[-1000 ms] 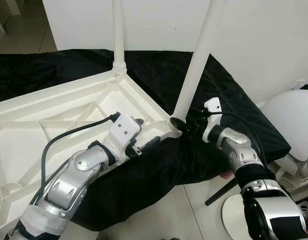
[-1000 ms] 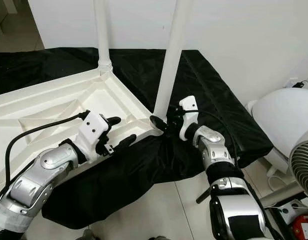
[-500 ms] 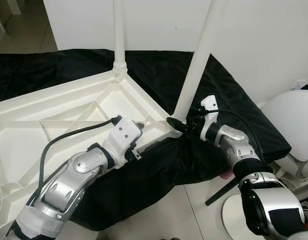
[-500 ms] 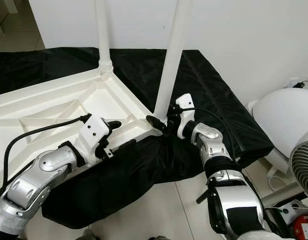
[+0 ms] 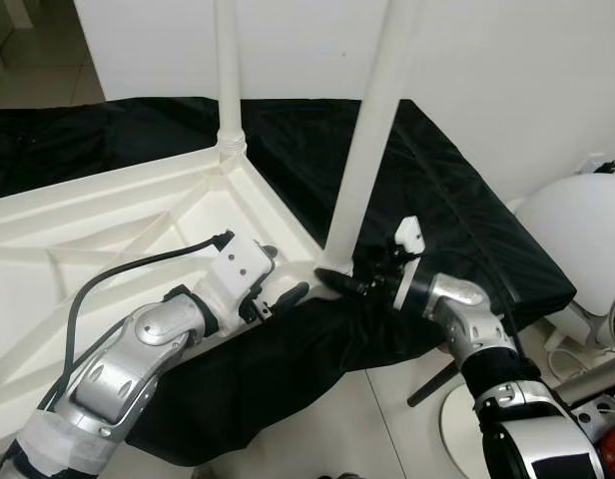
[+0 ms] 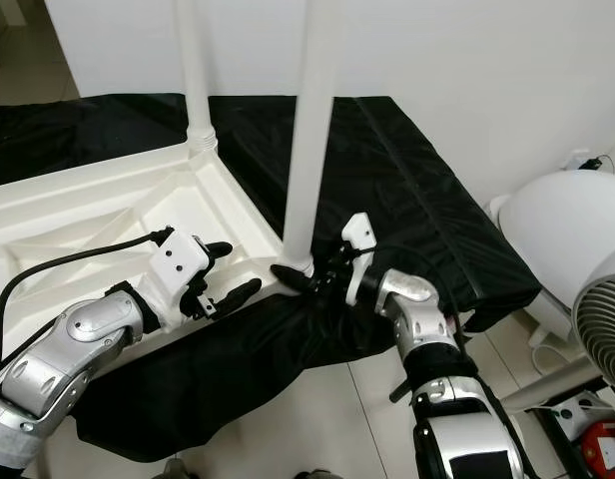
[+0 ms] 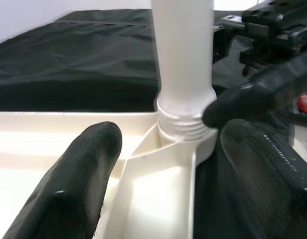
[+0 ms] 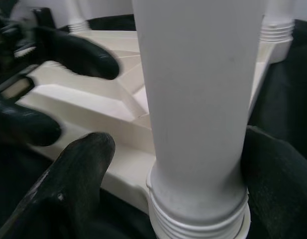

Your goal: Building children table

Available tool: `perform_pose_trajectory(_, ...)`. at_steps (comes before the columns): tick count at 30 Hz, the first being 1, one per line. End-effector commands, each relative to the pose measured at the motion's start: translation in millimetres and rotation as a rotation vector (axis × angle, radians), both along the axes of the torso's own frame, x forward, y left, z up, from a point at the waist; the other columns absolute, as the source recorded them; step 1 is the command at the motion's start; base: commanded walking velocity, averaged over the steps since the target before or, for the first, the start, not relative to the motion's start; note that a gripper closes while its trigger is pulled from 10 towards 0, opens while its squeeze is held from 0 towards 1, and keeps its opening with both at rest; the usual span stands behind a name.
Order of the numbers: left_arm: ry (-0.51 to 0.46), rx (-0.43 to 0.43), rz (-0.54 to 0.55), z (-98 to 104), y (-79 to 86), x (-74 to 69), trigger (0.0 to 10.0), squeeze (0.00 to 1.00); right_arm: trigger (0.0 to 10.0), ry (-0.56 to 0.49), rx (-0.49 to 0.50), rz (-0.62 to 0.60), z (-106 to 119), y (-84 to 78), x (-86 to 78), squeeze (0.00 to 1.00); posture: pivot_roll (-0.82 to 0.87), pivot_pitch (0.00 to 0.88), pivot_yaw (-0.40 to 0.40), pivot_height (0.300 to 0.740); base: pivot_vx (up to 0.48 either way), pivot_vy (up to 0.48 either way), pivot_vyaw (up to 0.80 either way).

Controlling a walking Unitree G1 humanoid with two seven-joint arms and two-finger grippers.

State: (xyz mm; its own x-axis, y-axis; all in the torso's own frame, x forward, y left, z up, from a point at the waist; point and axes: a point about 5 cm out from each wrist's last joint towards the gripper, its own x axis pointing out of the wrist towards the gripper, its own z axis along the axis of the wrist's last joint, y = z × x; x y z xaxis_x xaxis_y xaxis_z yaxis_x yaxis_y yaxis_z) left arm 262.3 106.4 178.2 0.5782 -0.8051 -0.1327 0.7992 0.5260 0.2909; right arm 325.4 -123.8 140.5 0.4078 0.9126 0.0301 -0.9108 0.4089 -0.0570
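A white plastic children's tabletop (image 5: 138, 230) lies upside down, ribbed underside up, on a black fabric sheet (image 5: 457, 215) spread over a raised surface beside a plain white wall (image 5: 507, 70); pale floor tiles (image 5: 357, 419) show below the sheet's hanging edge. No brand, label or writing can be read on any part.

At least three long white tubular legs stand with their long axes near vertical, threaded ends down in corner sockets. The far white leg (image 5: 228, 70) rises upright from the tabletop's far corner. The near white leg (image 5: 372, 120) stands at the near right corner, leaning slightly, its threaded collar seated in the socket.

The right claw (image 5: 339, 281) reaches in from the right at that corner, its two black fingers (image 8: 74, 184) apart, one on either side of the near leg's base; whether they press on it cannot be told. The left claw (image 5: 283, 289) sits just beside it along the tabletop's near edge, fingers (image 7: 78, 179) apart and straddling the white rim.

A rounded white appliance (image 5: 577, 230) and a fan's grille (image 6: 602, 324) stand on the floor at right.
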Motion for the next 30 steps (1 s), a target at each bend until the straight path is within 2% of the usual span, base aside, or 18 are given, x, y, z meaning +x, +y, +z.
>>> perform_pose_trajectory(1,0.024,0.019,-0.06,-1.3,0.8,-4.4,10.0,0.0,10.0,0.027,-0.012,0.057,-5.7,6.5,-8.7,0.0,0.07,0.111,-0.046,0.74,0.0,0.0,0.0)
perform_pose_trajectory(5,0.028,0.029,-0.061,-1.6,4.0,-5.0,10.0,0.0,10.0,0.025,-0.005,0.063,-6.7,6.8,-14.7,0.0,0.07,0.113,-0.042,0.74,0.0,0.0,0.0)
perform_pose_trajectory(8,0.033,0.051,-0.059,-3.0,9.7,-7.0,10.0,0.0,10.0,0.005,0.014,-0.018,-8.3,3.2,-19.2,0.0,0.07,0.106,-0.039,0.74,0.0,0.0,0.0)
perform_pose_trajectory(11,0.034,0.052,-0.051,-3.4,11.2,-7.6,10.0,0.0,10.0,-0.005,0.027,-0.05,-7.4,2.5,-18.5,0.0,0.07,0.104,-0.037,0.74,0.0,0.0,0.0)
perform_pose_trajectory(14,0.038,0.035,-0.013,-5.6,14.1,-8.4,10.0,0.0,10.0,-0.034,0.092,-0.167,-1.9,3.1,-15.8,0.0,0.07,0.096,-0.033,0.74,0.0,0.0,0.0)
perform_pose_trajectory(18,0.039,0.034,-0.004,-7.3,14.0,-8.6,10.0,0.0,10.0,-0.046,0.112,-0.213,0.4,3.4,-15.0,0.0,0.07,0.096,-0.033,0.74,0.0,0.0,0.0)
perform_pose_trajectory(21,0.014,0.006,0.051,-9.9,7.9,-4.5,10.0,0.0,10.0,-0.062,0.149,-0.295,6.9,8.1,-10.9,0.0,0.07,0.084,-0.039,0.74,0.0,0.0,0.0)
perform_pose_trajectory(30,-0.011,-0.04,0.099,-11.0,-4.0,-3.8,10.0,0.0,10.0,-0.093,0.127,-0.324,12.4,14.0,-7.8,0.0,0.09,0.066,-0.057,0.74,0.0,0.0,0.0)
